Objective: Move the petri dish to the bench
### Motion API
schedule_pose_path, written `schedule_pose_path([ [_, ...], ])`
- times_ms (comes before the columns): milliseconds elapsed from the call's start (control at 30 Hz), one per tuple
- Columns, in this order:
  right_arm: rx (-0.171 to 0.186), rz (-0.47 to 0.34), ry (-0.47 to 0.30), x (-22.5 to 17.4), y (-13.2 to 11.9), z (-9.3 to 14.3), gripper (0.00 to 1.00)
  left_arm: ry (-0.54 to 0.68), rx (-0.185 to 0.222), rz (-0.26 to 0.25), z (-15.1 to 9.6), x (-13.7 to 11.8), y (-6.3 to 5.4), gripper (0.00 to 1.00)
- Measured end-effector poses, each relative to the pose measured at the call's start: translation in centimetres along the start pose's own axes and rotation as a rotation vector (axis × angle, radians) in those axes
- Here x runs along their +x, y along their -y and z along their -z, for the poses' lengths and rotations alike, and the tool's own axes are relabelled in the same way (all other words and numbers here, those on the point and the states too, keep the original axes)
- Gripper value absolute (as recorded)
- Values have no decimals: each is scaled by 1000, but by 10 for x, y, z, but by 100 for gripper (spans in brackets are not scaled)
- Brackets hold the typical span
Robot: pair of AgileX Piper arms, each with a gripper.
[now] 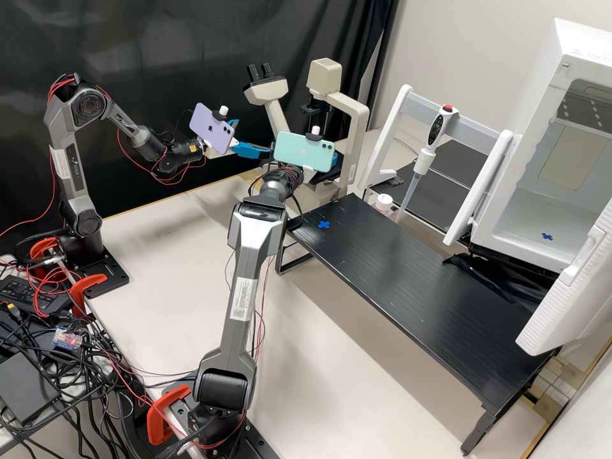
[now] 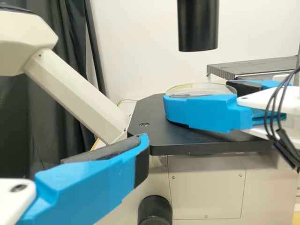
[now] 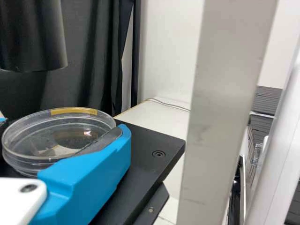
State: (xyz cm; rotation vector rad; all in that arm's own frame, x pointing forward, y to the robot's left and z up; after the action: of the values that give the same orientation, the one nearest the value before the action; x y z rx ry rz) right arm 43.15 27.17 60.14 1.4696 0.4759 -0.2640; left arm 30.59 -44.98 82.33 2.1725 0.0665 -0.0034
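Clamping petri dish (image 3: 44,129) over black microscope stage (image 3: 145,140), right gripper (image 2: 199,95) fingers on its opposite sides | dish flat, between fingers; right arm nearer, likely the carrier | left gripper (image 1: 252,138) fingers apart, nothing between | black bench (image 1: 408,299) beside microscope | count: dish 1, grippers 2, stage 1, bench 1

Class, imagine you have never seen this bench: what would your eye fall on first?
Probably the two phones, one turquoise and one lilac, mounted on the arms in the high view. Next, the clear petri dish between the right arm's blue jaws at the black microscope stage, and the red-topped pipette upright in its white stand.
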Motion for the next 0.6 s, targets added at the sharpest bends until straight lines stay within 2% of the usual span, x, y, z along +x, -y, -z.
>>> schedule_pose_path([
  [300, -5, 3, 3, 0, 0, 0, 0, 0, 0, 0, 0, 0, 0, 100],
  [533, 1, 10, -22, -7, 1, -1, 0, 0, 0, 0, 0, 0, 0, 100],
  [567, 10, 12, -31, -11, 0, 0, 0, 0, 0, 0, 0, 0, 0, 100],
  [600, 0, 18, -36, -13, 1, -1, 0, 0, 0, 0, 0, 0, 0, 100],
])
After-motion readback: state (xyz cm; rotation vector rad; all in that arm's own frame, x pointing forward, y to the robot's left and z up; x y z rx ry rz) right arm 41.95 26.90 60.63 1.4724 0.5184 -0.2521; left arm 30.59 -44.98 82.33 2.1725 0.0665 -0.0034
